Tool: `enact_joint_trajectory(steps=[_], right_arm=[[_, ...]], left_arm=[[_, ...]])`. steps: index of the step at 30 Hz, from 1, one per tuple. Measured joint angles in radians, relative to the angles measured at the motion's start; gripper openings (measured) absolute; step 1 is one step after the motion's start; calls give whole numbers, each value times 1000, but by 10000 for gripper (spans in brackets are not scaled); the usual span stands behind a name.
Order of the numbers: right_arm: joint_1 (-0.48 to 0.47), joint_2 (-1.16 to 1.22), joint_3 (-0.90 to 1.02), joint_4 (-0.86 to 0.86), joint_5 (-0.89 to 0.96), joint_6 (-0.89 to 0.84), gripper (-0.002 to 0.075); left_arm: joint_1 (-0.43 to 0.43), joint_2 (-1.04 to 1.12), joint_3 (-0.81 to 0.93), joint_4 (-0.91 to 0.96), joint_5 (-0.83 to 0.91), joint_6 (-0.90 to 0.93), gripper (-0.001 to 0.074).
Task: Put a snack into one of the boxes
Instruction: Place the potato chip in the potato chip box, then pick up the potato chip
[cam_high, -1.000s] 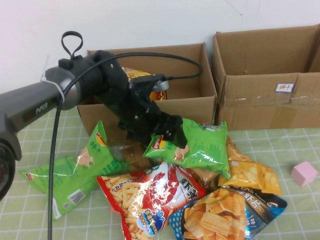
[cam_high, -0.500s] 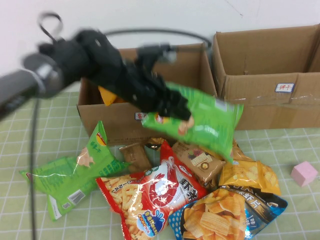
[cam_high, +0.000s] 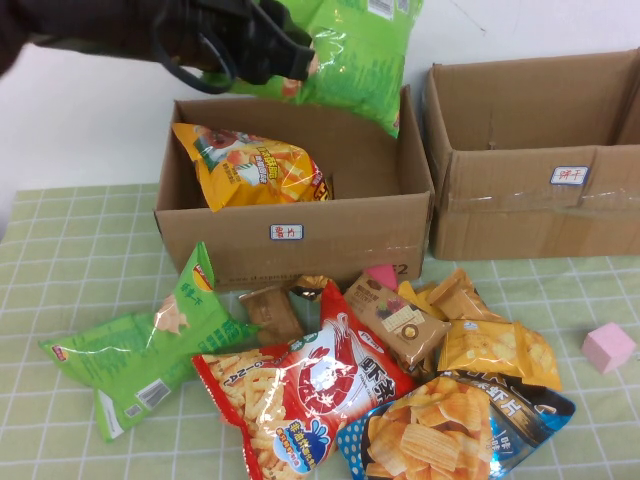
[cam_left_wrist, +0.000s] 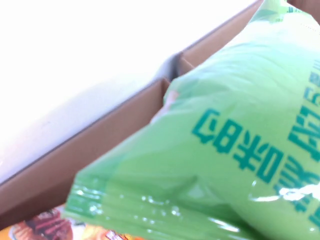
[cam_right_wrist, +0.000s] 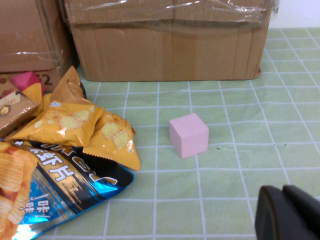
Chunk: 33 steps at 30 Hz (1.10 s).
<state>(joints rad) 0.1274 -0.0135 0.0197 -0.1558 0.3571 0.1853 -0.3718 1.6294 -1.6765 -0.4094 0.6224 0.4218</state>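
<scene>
Left gripper (cam_high: 300, 62) – glossy green snack bag (cam_high: 355, 55), crinkled.

The green snack bag (cam_left_wrist: 235, 150) carries large teal Chinese characters in the left wrist view, one reading 的 and the next 味, the rest cut off. A white label (cam_high: 285, 232) on the front of the left box (cam_high: 300, 240) and another white label (cam_high: 569, 175) on the right box (cam_high: 540, 200) bear marks too small to read, and "52" shows on the left box (cam_right_wrist: 30, 75) in the right wrist view. The blue chip bag (cam_right_wrist: 65, 175) has Chinese lettering I cannot make out.
</scene>
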Motion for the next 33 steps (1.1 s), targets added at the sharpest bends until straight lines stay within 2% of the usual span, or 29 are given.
enact_joint_trajectory(steps=[10, 17, 19, 24, 25, 27, 29, 31, 33], right_arm=[[0, 0, 0, 0, 0, 0, -2], [0, 0, 0, 0, 0, 0, -2], [0, 0, 0, 0, 0, 0, -2], [0, 0, 0, 0, 0, 0, -2], [0, 0, 0, 0, 0, 0, -2], [0, 0, 0, 0, 0, 0, -2], [0, 0, 0, 0, 0, 0, -2], [0, 0, 0, 0, 0, 0, -2], [0, 0, 0, 0, 0, 0, -2]], left_arm=[[0, 220, 0, 11, -218, -81, 240], [0, 389, -54, 11, -253, -105, 251], [0, 419, -79, 11, -250, -110, 322], [0, 424, -156, 15, -197, -130, 617], [0, 415, -174, 26, -166, -130, 628], [0, 385, -207, 60, -89, -130, 615], [2, 337, -233, 120, 27, -130, 538], [2, 282, -238, 207, 151, -122, 417], [2, 221, -231, 301, 263, -118, 245]])
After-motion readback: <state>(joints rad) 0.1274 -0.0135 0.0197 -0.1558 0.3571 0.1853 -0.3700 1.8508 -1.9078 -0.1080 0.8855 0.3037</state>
